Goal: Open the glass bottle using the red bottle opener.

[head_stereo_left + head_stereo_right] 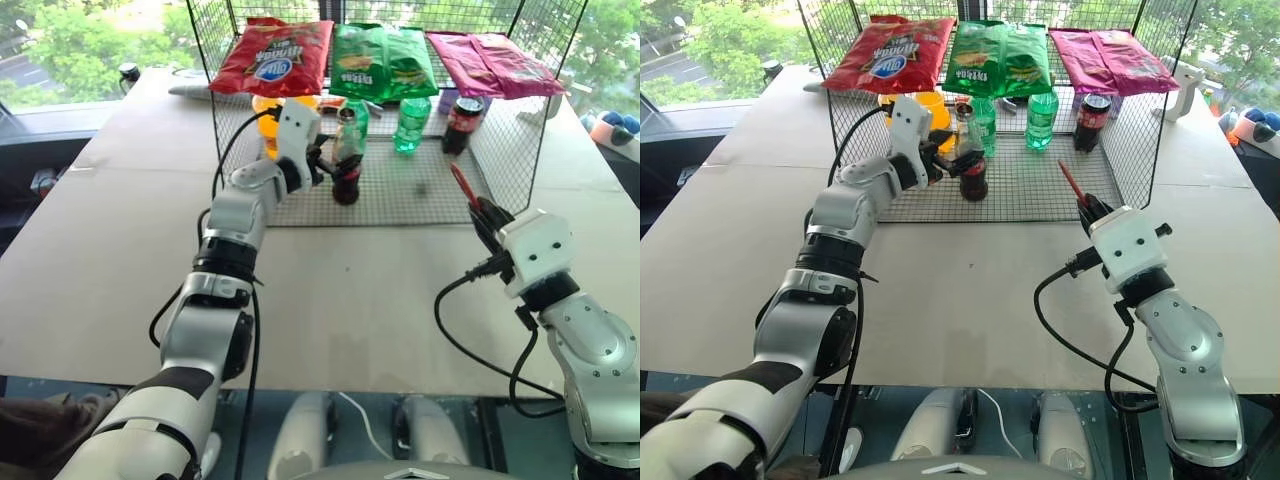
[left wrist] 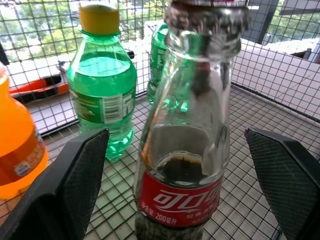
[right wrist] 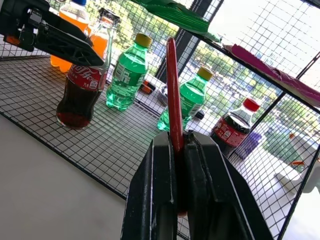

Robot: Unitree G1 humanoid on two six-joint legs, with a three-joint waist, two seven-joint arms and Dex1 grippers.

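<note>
The small clear contoured glass cola bottle (image 1: 347, 160) with a red label band stands upright on the wire-mesh rack floor (image 1: 420, 190) at the far side of the counter (image 1: 120, 250). The left gripper (image 2: 175, 170) is spread wide, one finger on either side of the bottle. The right gripper (image 3: 176, 165), nearer and to the right, is clamped on the flat red bottle opener (image 3: 173, 95), which sticks upward.

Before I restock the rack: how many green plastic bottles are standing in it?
2. One green bottle stands just behind the glass bottle; the other green bottle stands between the first and the dark cola bottle. More could be hidden behind the left arm.
</note>
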